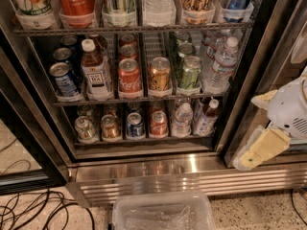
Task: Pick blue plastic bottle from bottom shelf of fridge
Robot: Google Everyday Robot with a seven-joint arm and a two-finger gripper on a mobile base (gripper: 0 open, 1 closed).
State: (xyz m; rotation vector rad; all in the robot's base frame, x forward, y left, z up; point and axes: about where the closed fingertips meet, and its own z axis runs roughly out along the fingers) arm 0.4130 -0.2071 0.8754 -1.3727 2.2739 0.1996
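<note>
Approach looks to be the step in hand. The gripper (263, 124) hangs at the right edge of the frame, outside the fridge (192, 176), with its two pale fingers spread and nothing between them. The blue plastic bottle (206, 119) stands upright at the right end of the bottom shelf, right of centre in the frame, with its white cap just under the wire rack (144, 98) above. The clear water bottle (183, 120) stands just beside it on the left, and the dark door post (237, 95) is near on the right.

To do this well, the gripper should probably swing left past the post and come in low and level. It should stay spread and centre on the label below the cap. The gap on each side looks tight, so a finger could nudge the water bottle or catch the rack. Closing should wait until both fingers flank the bottle.
</note>
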